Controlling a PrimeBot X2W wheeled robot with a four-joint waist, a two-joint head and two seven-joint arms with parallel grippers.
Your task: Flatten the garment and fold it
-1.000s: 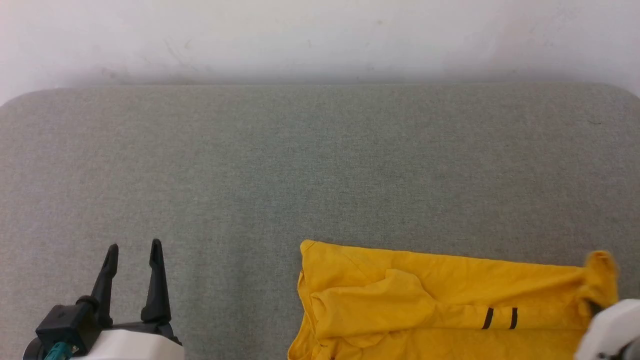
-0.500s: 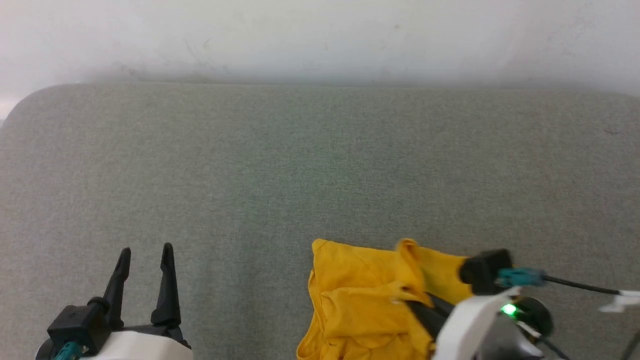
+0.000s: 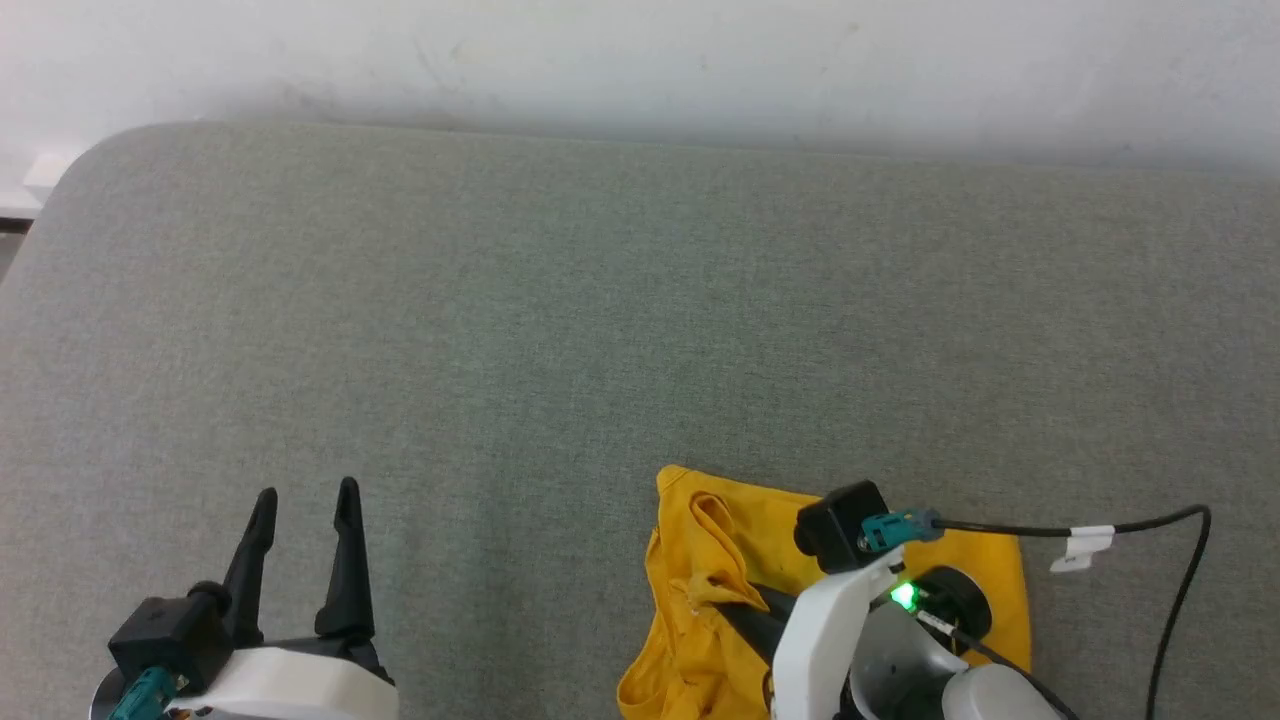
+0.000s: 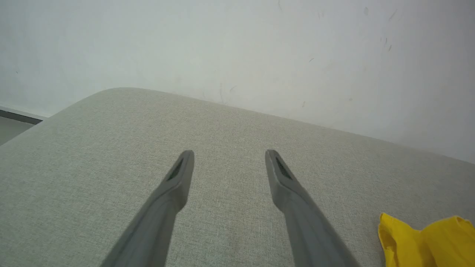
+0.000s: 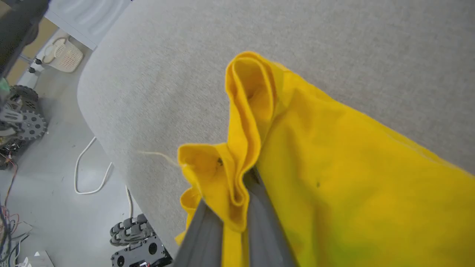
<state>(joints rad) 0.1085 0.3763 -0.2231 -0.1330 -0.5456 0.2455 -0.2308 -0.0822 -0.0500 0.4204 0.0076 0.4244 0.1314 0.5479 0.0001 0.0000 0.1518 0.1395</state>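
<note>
The garment, a mustard-yellow T-shirt, lies folded over on itself near the front edge of the grey padded table. My right gripper is shut on a bunched edge of the garment, its fingers pointing left across the folded cloth. In the right wrist view the pinched fabric rises in a thick fold between the two grey fingers. My left gripper stands open over bare table at the lower left, well apart from the garment.
A white wall runs behind the table. A black cable with a white tag loops from my right wrist over the table. Beyond the table's rounded left edge, the floor holds a white cord, a basket and wheeled gear.
My right gripper has carried the garment's right edge leftward over the rest, so the shirt now lies much narrower. The head camera has shifted. The left gripper has stayed open in place.
</note>
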